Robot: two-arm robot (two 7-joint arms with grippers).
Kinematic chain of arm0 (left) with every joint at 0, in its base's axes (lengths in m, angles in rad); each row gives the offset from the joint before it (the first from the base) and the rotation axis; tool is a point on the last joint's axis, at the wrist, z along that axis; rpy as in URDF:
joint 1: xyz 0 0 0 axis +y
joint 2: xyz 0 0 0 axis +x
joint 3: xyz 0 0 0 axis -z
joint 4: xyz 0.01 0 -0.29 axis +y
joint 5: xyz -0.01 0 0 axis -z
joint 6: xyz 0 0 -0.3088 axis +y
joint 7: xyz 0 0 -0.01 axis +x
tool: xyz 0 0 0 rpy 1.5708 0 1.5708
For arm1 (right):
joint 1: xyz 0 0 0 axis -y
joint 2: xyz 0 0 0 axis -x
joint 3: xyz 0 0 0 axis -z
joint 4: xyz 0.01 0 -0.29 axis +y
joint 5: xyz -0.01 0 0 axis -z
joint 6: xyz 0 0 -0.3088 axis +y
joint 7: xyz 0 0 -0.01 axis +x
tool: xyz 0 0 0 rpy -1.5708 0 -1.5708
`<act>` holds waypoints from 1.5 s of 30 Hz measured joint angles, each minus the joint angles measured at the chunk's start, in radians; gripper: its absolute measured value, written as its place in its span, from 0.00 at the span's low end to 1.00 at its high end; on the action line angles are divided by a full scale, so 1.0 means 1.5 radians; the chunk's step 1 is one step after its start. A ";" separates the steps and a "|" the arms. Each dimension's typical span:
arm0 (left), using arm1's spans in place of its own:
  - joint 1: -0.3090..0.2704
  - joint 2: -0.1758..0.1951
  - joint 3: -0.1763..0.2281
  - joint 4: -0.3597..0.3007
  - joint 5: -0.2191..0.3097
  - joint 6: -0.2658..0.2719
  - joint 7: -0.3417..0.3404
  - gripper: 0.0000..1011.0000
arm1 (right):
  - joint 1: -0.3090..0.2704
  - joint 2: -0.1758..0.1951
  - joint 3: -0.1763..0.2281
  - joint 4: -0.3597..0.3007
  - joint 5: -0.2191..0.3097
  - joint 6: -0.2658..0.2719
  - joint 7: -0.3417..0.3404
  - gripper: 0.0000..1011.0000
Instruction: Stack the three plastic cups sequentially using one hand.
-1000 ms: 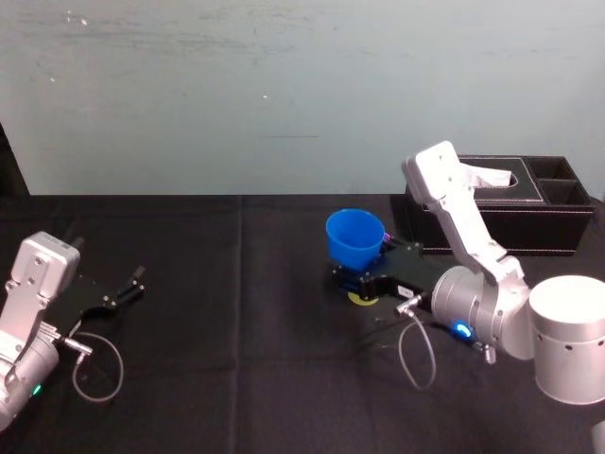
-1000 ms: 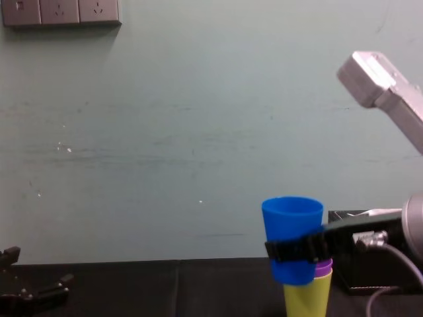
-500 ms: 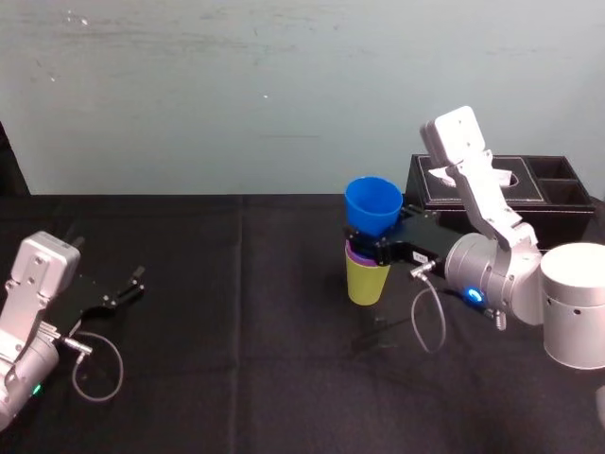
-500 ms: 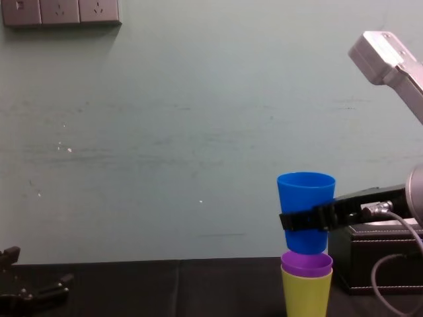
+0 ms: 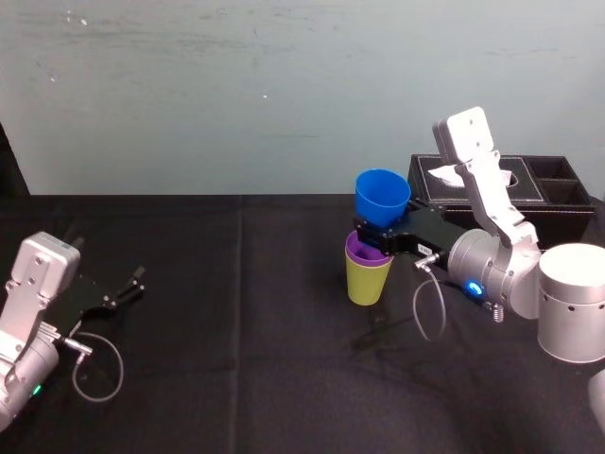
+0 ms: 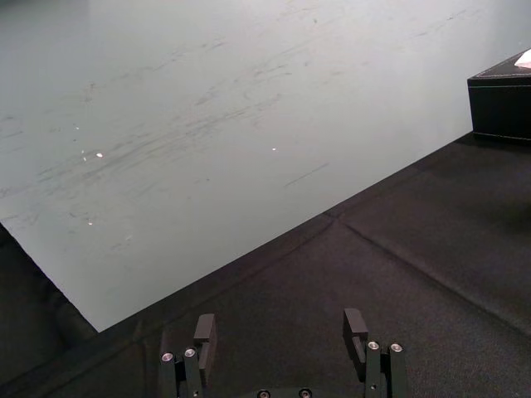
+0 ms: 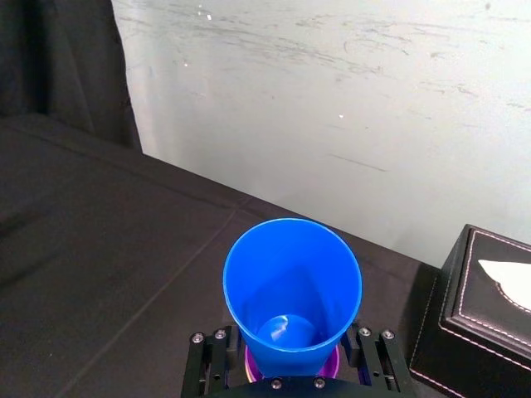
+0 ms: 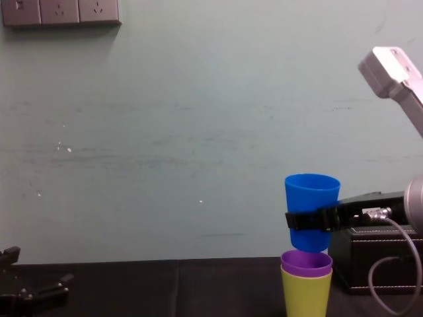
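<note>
Grips blue cup in right gripper, upright, right over purple cup nested inside yellow-green cup. Stands on black cloth table. Rests left gripper far left, fingers spread wide. Backs onto scuffed pale green wall; black tissue box at right.

No writing, label, brand or number can be read on anything here.

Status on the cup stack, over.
Right claw shut on blue cup, poised at the mouth of purple cup nested in yellow-green cup. Left claw open, parked at left. Tissue box behind, not in the way.
</note>
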 joint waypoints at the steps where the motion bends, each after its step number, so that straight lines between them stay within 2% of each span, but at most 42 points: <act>1: 0.000 0.000 0.000 0.000 0.000 0.000 0.000 0.99 | 0.000 0.000 0.000 0.000 0.000 0.000 0.000 0.70; 18: 0.000 0.000 0.000 0.000 0.000 0.000 0.000 0.99 | 0.021 -0.006 -0.010 0.061 0.007 -0.033 -0.003 0.70; 45: 0.000 0.000 0.000 0.000 0.000 0.000 0.000 0.99 | 0.028 -0.012 -0.017 0.089 0.013 -0.031 -0.007 0.70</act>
